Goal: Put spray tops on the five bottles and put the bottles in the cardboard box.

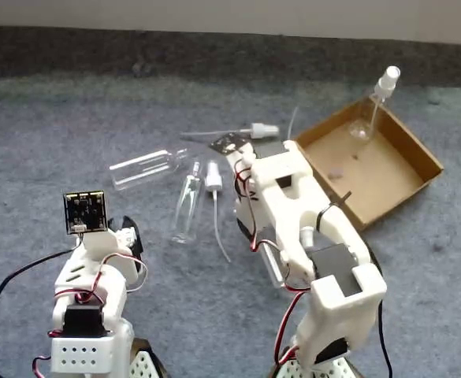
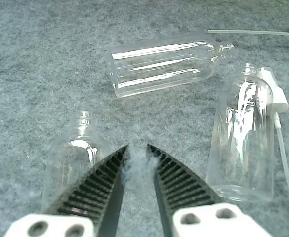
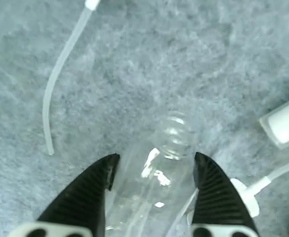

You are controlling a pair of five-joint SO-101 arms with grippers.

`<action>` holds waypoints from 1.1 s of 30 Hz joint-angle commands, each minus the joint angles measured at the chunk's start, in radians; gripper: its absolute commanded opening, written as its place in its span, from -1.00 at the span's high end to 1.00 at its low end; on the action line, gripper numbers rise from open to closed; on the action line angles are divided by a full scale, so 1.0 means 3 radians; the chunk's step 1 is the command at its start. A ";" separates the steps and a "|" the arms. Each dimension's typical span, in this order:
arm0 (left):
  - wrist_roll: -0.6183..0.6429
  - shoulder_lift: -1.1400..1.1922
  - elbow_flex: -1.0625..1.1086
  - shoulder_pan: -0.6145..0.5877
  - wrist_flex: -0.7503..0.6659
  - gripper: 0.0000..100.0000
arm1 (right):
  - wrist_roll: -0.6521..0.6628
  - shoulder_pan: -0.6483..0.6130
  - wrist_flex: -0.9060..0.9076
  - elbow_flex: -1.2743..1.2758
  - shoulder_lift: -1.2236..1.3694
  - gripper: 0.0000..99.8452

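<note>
High / box: yr box (image 1: 384, 173) sat open at far right. Capped bottle (image 1: 368, 118) leaned in its far corner, spray head over the rim, so 1 of 5 looked done.
High / loose stock: long bottle (image 1: 142, 168) & mid bottle (image 1: 187, 206) lay flat, uncapped, on the carpet between yr arms. Top A (image 1: 213, 176) lay just beside mid bottle, its tube trailing twd you. Top B (image 1: 262, 129) lay farther back. Prob. spread so either arm could pair them.
High / arms: L arm (image 1: 96, 283) sat tucked near-left, short of the bottles. R arm (image 1: 293, 189) stretched out beside the box.
L wrist / pincer: L gripper (image 2: 137, 148) was shut, nothing in it, low over the carpet. Small bottle (image 2: 75, 158) lay partly behind one finger, neck open.
L wrist / read: shut gripper had no room for any bottle, so you'd have had to open it first.
R wrist / pincer: R gripper (image 3: 155, 157) had a finger on each side of held bottle (image 3: 156, 185), grasping the body as far as I cd tell.
R wrist / why: neck was open & pointing away from the wrist, prob. so a top could go in w/o fingers blocking.
R wrist / nearby: spare top (image 3: 282, 123) lay just beside held bottle.
</note>
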 commanded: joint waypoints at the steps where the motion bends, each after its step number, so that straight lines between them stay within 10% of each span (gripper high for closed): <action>1: -0.0020 -0.0023 0.0069 -0.0023 -0.0061 0.99 | -0.0041 0.0043 0.0182 -0.0284 -0.0192 0.80; 20: -0.0020 -0.0023 0.0069 -0.0023 -0.0061 0.99 | -0.0041 0.0064 0.0417 0.0248 -0.2355 0.80; 33: -0.0020 -0.0023 0.0069 -0.0023 -0.0056 0.99 | -0.0235 0.0090 -0.0821 0.2043 -0.4033 0.80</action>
